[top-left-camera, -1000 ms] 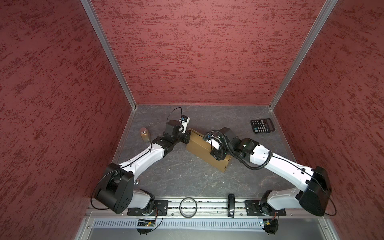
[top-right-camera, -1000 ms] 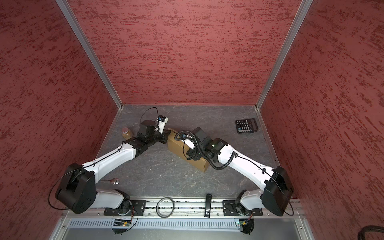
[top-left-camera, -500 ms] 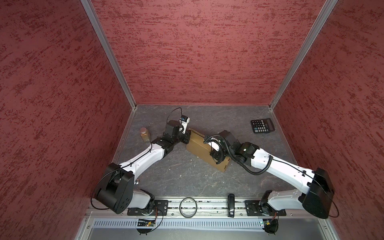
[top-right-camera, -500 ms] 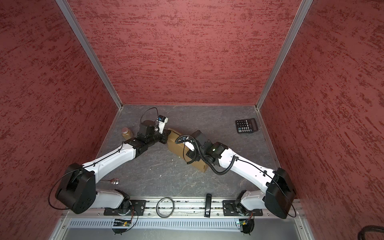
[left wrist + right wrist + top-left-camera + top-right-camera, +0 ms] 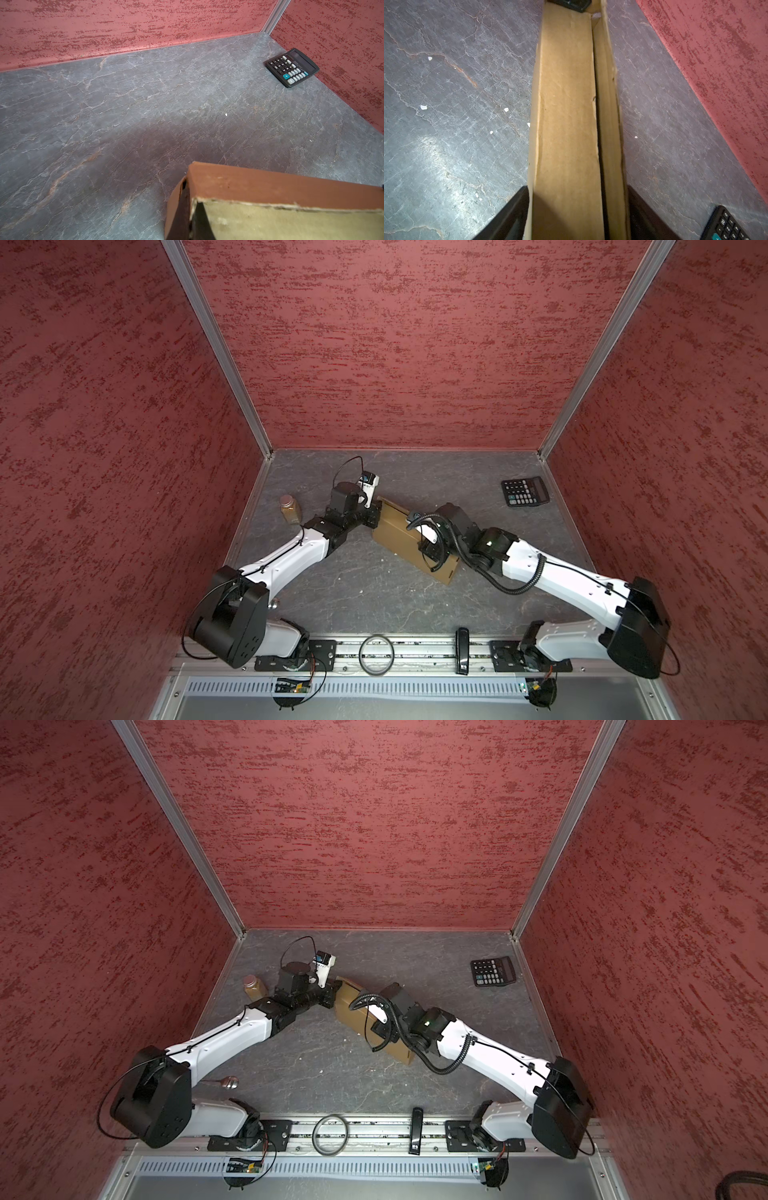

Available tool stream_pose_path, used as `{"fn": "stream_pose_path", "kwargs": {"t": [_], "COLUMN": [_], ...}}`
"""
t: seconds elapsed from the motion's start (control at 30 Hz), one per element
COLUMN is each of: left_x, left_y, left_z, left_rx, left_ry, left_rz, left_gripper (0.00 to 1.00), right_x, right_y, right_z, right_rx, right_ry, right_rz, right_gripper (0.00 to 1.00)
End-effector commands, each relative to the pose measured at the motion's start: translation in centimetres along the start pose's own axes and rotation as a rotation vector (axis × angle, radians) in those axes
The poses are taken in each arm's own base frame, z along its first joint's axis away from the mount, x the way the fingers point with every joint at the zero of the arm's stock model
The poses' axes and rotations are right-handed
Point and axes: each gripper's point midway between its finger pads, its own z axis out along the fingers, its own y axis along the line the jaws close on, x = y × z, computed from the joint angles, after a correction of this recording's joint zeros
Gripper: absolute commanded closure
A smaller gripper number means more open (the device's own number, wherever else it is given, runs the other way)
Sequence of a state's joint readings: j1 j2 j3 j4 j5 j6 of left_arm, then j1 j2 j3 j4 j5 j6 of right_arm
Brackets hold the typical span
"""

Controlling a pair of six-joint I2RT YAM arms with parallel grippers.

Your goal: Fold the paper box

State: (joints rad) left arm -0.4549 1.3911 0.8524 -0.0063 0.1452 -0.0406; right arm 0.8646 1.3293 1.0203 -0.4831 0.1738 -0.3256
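Nearest me, on rail (image 5: 419, 652): 1 ring (image 5: 362, 656), 1 black stick (image 5: 462, 651)
Mid worktop (image 5: 374, 601): 1 paper box (image 5: 397, 536), stood on edge between 2 claws
Right claw (image 5: 577, 188) straddles it, not yet clamped
Left claw (image 5: 372, 514) closed, seems to pinch far end wall
I'd squeeze gently, keep panels aligned, press top flap home
Beyond: 1 jar (image 5: 291, 510), 1 calculator (image 5: 525, 491)

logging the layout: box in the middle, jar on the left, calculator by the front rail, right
No: the calculator lies near the far right corner instead, as both top views show. The box is in the middle and the jar on the left.
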Motion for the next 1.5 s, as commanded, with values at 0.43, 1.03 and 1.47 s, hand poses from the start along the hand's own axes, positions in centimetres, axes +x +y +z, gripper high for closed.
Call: {"fn": "stream_pose_path", "kwargs": {"t": [0.43, 1.03, 1.47], "left_x": [6.7, 6.7, 6.6], "left_y": [1.0, 1.4, 1.3], "left_z": [0.2, -0.6, -1.8], "left_rx": [-0.047, -0.056, -0.065], "left_ry": [0.208, 0.195, 0.195], "left_rz": [-0.040, -0.050, -0.051], "left_gripper": [0.93, 0.74, 0.61], "right_x": [-0.3, 0.2, 0.5], "right_y": [0.3, 0.4, 0.5], "right_z": [0.7, 1.8, 2.5], "right_rx": [0.077, 0.096, 0.100], "right_ry": [-0.023, -0.018, 0.016], "right_rz": [0.004, 0.048, 0.070], "right_gripper": [0.37, 0.41, 0.41]}}
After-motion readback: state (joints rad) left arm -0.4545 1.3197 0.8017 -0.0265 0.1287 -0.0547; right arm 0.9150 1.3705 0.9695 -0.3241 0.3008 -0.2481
